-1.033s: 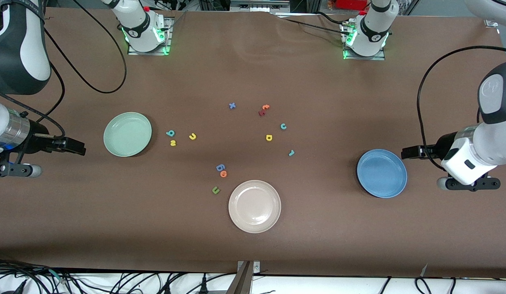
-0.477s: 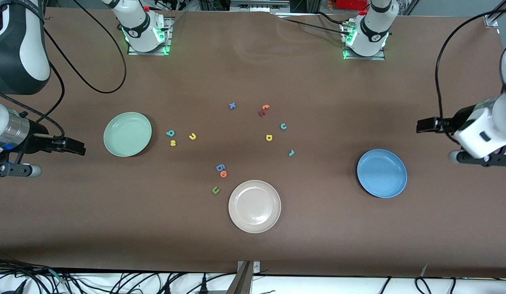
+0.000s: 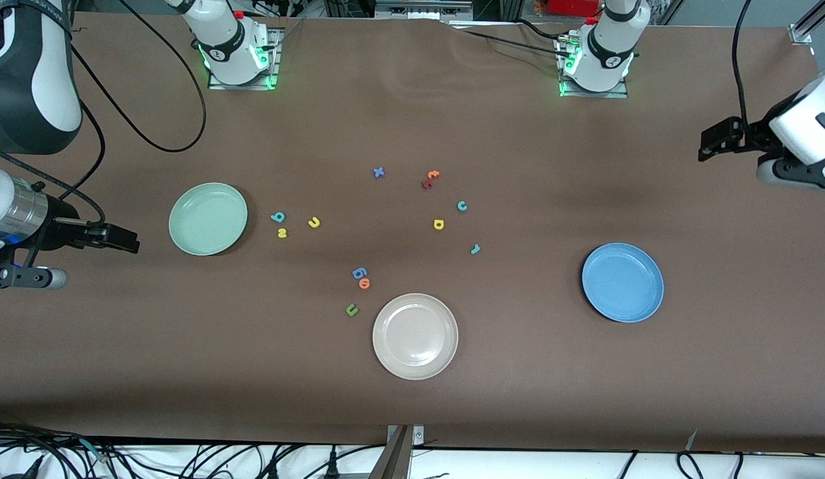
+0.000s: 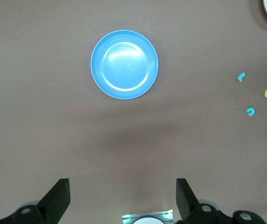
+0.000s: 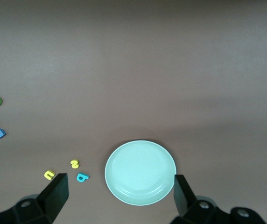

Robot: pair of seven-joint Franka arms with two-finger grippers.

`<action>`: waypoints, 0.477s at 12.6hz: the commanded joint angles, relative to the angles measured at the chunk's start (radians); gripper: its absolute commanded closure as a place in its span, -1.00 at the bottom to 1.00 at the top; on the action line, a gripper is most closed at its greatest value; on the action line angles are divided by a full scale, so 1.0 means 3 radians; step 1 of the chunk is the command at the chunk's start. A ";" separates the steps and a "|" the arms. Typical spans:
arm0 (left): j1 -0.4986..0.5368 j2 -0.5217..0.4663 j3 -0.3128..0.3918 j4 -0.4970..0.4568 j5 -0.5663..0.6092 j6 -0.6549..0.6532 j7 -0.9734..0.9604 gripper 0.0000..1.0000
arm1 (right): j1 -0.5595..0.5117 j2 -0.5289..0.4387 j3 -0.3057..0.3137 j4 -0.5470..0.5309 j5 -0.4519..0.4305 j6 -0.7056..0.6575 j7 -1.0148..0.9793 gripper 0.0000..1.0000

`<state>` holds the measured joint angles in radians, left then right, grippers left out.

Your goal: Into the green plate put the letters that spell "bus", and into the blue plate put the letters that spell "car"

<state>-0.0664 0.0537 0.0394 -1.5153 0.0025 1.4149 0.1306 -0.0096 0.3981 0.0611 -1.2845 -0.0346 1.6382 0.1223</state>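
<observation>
Right gripper (image 3: 130,239), jaws spread wide and holding nothing, hangs over bare brown table (image 3: 412,399) at the right arm's end, just off the rim of the green plate (image 3: 208,219), which lies empty. Just beside that plate toward the table's middle sit the teal "b" (image 3: 278,217), the yellow "s" (image 3: 282,232) just in front of it toward the front camera, and the yellow "u" (image 3: 314,222) close by. Nearer the camera lie an olive-green "u" (image 3: 351,309), a blue looped letter (image 3: 359,273) touching an orange "e" (image 3: 364,283), and the empty beige-white plate (image 3: 415,336). Farther from the camera rest a blue "x" (image 3: 378,172) and an orange "t" (image 3: 432,175) touching a dark red letter (image 3: 426,184). Spaced apart near the middle are the yellow "a" (image 3: 438,224), the teal "c" (image 3: 462,205) and the teal "r" (image 3: 475,249). Well apart from them, toward the left arm's end, lies the blue plate (image 3: 623,282), also empty. Left gripper (image 3: 708,143), fingers parted and empty, hangs over bare table at the left arm's end
</observation>
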 commanded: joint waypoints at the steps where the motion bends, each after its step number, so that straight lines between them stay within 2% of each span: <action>1: -0.0009 -0.0046 0.0002 -0.0139 0.0130 0.0080 0.0193 -1.00 | -0.0045 -0.0033 0.0037 -0.0034 0.0064 0.0021 -0.0004 -0.99; 6: 0.0012 0.0031 0.0002 -0.0103 0.0130 0.0044 0.0163 -1.00 | -0.0040 -0.0033 0.0037 -0.0034 0.0064 0.0021 0.0001 -0.99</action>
<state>-0.0638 0.0662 0.0397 -1.5446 0.0028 1.4179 0.1612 -0.0096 0.3981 0.0612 -1.2845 -0.0345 1.6382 0.1223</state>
